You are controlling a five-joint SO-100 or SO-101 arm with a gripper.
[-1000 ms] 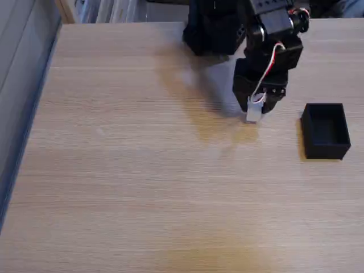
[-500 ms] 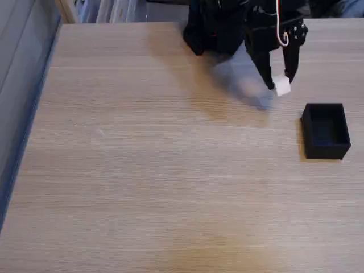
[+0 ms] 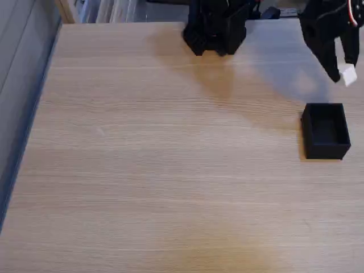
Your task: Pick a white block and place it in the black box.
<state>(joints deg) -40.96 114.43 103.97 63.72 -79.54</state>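
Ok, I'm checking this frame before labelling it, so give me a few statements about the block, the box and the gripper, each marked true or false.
1. The gripper holds the white block above the table. True.
2. The white block already lies inside the black box. False: the box looks empty and the block is between the gripper's fingers.
3. In the fixed view the block appears above and slightly right of the box. True.
4. The black box has a lid on it. False: its top is open.
5. The box stands at the table's left edge in the fixed view. False: it stands near the right edge.
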